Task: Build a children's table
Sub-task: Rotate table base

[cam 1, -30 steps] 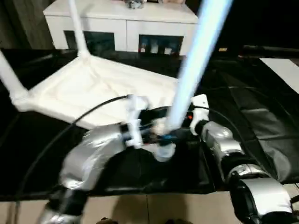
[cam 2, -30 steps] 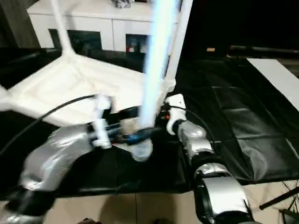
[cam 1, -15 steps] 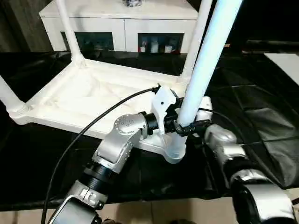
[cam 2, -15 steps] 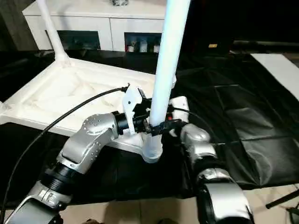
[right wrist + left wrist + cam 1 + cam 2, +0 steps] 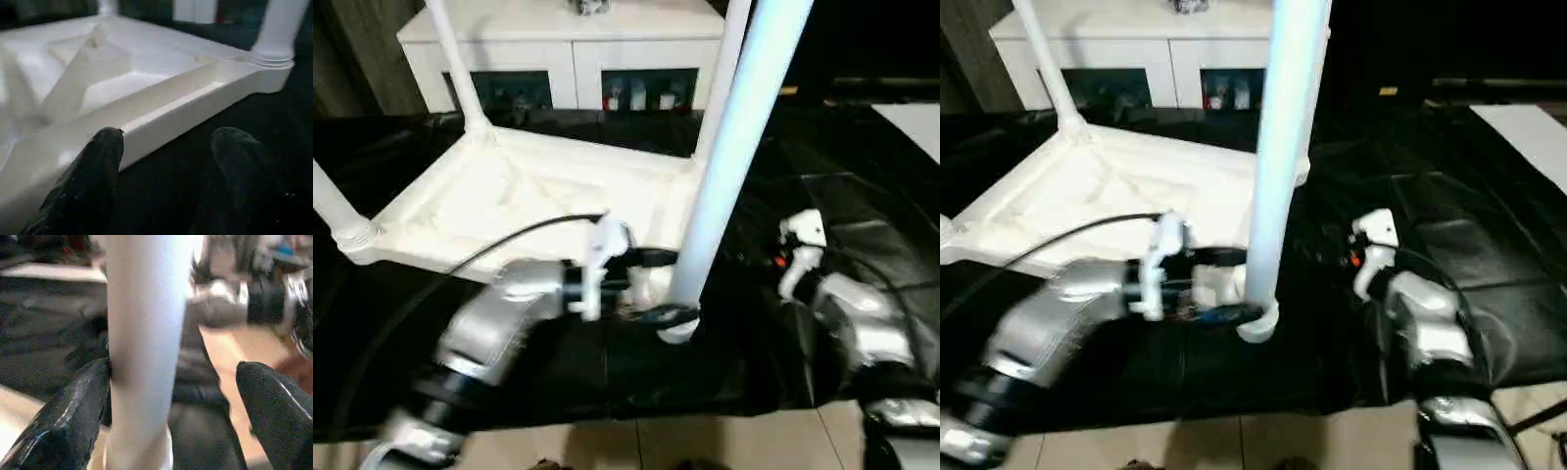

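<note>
No legible markings on tabletop (image 5: 509,196). Left gripper (image 5: 171,406) spread around near leg (image 5: 724,166); right gripper (image 5: 166,166) spread, empty.

Both head views look forward and down from above the silver forearms, sharing the upturned tabletop (image 5: 524,196), the near leg (image 5: 729,147) and the white cabinet (image 5: 1146,39) beyond. The left wrist camera sits very close to that leg (image 5: 144,347), looking along the left claw (image 5: 173,416). The right wrist camera looks low along the tabletop's rim (image 5: 186,105), past the right claw (image 5: 168,181).
</note>
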Robot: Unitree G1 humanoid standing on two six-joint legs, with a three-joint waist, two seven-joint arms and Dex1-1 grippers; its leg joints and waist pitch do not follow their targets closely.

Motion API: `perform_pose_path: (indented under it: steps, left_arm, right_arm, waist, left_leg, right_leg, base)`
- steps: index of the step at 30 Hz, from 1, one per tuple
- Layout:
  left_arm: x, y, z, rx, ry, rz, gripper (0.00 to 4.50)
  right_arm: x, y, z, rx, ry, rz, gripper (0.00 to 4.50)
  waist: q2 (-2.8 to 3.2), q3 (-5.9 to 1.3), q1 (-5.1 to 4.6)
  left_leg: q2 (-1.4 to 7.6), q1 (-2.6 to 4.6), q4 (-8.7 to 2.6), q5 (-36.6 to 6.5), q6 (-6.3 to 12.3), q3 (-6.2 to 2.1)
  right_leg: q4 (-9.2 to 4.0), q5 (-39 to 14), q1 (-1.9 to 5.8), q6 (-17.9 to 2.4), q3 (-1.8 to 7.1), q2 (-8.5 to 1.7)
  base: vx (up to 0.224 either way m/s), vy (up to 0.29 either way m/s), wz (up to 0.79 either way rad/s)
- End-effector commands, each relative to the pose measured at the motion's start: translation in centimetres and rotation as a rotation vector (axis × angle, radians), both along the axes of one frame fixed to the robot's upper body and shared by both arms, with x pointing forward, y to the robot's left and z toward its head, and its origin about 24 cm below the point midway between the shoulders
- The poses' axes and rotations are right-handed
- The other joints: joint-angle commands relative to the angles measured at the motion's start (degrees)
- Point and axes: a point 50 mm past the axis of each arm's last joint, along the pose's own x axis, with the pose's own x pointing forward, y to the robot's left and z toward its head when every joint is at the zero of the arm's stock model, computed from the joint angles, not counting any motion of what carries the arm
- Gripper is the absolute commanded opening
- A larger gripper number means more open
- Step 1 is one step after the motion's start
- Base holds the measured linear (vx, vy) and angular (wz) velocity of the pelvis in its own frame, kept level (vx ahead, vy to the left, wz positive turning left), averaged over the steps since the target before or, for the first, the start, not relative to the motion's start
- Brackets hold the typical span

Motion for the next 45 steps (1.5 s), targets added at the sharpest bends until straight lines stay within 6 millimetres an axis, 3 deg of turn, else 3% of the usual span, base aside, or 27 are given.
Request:
perform_pose_path:
  steps: [1,3,4,8,9,12,15,17,19,29,31,36,42,45]
  left_arm:
    - [0.6,1.1,-0.3,0.098,-0.044,-0.015,4.45]
    - [1.6,2.1,-1.0,0.233,-0.101,0.004,4.45]
    - [2.2,2.4,-1.2,0.276,-0.124,0.010,4.45]
    - [3.6,2.6,-1.7,0.360,-0.182,0.040,4.45]
    - [4.4,2.7,-2.1,0.429,-0.223,0.045,4.45]
    - [4.7,2.5,-2.5,0.458,-0.208,0.016,4.09]
    - [4.5,2.4,-3.0,0.472,-0.161,-0.038,3.83]
    - [4.5,2.5,-3.4,0.503,-0.149,-0.073,3.71]
    - [4.5,2.6,-3.8,0.538,-0.148,-0.103,3.62]
    - [5.8,2.0,-4.1,0.521,-0.208,-0.039,2.52]
    - [5.8,2.0,-4.2,0.531,-0.198,-0.049,2.52]
    - [5.8,2.5,-4.8,0.586,-0.153,-0.069,2.06]
    - [6.3,2.6,-4.8,0.532,-0.078,0.049,1.64]
    - [5.9,2.9,-5.6,0.534,-0.011,0.098,1.44]
  right_arm:
    - [-0.5,0.2,0.3,-0.060,0.012,0.087,3.21]
    - [-1.4,0.4,0.4,-0.099,0.044,0.172,3.21]
    - [-1.7,0.6,0.4,-0.110,0.052,0.206,3.21]
    - [-2.1,1.1,0.7,-0.108,0.057,0.241,3.21]
    - [-2.3,1.5,0.9,-0.108,0.063,0.273,3.21]
    - [-2.9,2.0,1.2,-0.117,0.078,0.339,3.21]
    - [-3.6,2.2,1.5,-0.116,0.119,0.401,3.21]
    - [-4.1,2.1,1.6,-0.143,0.150,0.441,3.21]
    - [-4.4,2.0,1.6,-0.173,0.174,0.469,3.21]
    - [-4.6,2.4,1.9,-0.181,0.190,0.472,3.21]
    - [-4.7,2.4,1.8,-0.184,0.194,0.474,3.21]
    - [-4.7,2.3,1.8,-0.192,0.198,0.472,3.21]
    - [-4.3,2.2,1.9,-0.189,0.178,0.448,3.21]
    - [-4.1,2.0,1.9,-0.198,0.163,0.420,3.21]
  waist:
    - [0.02,-3.59,-0.18]
    - [0.10,-3.46,-0.11]
    - [0.44,-3.50,-0.10]
    - [0.16,-3.43,-0.17]
    - [0.36,-3.55,-0.14]
    - [0.18,-3.62,-0.14]
    - [0.42,-3.84,0.40]
    - [0.35,-3.90,0.22]
    - [0.29,-3.89,0.45]
    - [0.24,-4.26,1.42]
    - [0.21,-4.26,1.53]
    - [0.11,-4.08,1.78]
    - [0.13,-3.77,1.72]
    - [0.12,-3.51,1.50]
  left_leg:
    - [0.48,1.28,-4.95,-24.1,0.44,-0.59]
    - [0.41,1.43,-4.99,-24.7,0.40,-0.64]
    - [0.44,1.53,-5.02,-25.4,0.12,-0.73]
    - [0.38,1.37,-5.07,-26.2,-0.19,-0.92]
    - [0.31,1.58,-4.98,-26.5,-0.38,-1.02]
    - [0.28,1.33,-5.08,-26.1,-0.22,-1.15]
    - [0.76,1.23,-5.31,-24.4,0.24,-1.10]
    - [0.69,0.87,-5.36,-23.8,0.41,-1.02]
    - [0.77,1.15,-5.21,-23.5,0.78,-0.81]
    - [0.90,1.05,-4.81,-19.3,1.70,-0.50]
    - [0.93,0.96,-4.85,-19.0,1.79,-0.51]
    - [0.86,1.10,-4.90,-19.8,1.56,-0.50]
    - [0.84,1.38,-5.07,-22.5,0.68,-0.63]
    - [0.65,1.57,-5.05,-24.6,0.37,-0.81]
  right_leg:
    - [-4.71,-25.2,2.68,-9.4,0.59,-0.39]
    - [-5.16,-27.1,2.44,-8.2,0.56,-0.23]
    - [-5.18,-27.9,2.35,-7.7,0.55,-0.32]
    - [-5.67,-30.2,2.23,-6.9,0.43,-0.53]
    - [-5.70,-30.9,2.13,-6.6,0.37,-0.62]
    - [-5.79,-31.1,2.51,-5.7,0.25,-0.74]
    - [-5.30,-26.5,2.74,-8.4,0.47,-0.92]
    - [-5.00,-23.7,3.05,-9.6,0.44,-0.84]
    - [-5.04,-22.2,2.90,-10.7,0.60,-0.89]
    - [-4.29,-16.2,3.39,-13.3,0.74,-1.28]
    - [-4.21,-16.0,3.46,-13.3,0.71,-1.25]
    - [-4.53,-18.7,3.30,-12.2,0.73,-1.32]
    - [-5.08,-23.6,2.96,-11.2,0.64,-1.37]
    - [-5.70,-28.6,2.70,-9.6,0.34,-1.39]
  base:
    - [0.000,0.000,0.00]
    - [0.000,0.000,0.00]
    - [0.000,0.000,0.00]
    - [0.000,0.000,0.00]
    - [0.000,0.000,0.00]
    - [0.000,0.000,0.00]
    - [0.000,0.000,0.00]
    - [0.000,0.000,0.00]
    - [0.000,0.000,0.00]
    - [0.000,0.000,0.00]
    - [0.000,0.000,0.00]
    - [0.000,0.000,0.00]
    - [0.000,0.000,0.00]
    - [0.000,0.000,0.00]
